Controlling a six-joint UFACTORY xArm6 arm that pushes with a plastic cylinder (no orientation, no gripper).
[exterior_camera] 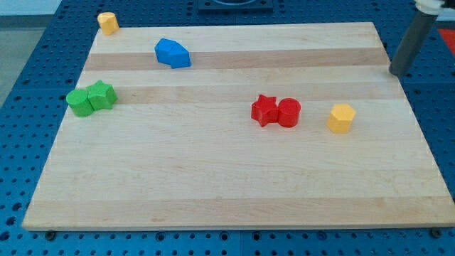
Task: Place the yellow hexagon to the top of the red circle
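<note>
The yellow hexagon lies on the wooden board, right of centre. The red circle sits a short way to its left, touching a red star. My tip is the lower end of the dark rod at the board's right edge, near the view's top. It stands up and to the right of the yellow hexagon, well apart from it and touching no block.
A blue block lies near the top left. Two green blocks touch each other at the left edge. A second yellow block sits at the board's top left corner. A blue perforated table surrounds the board.
</note>
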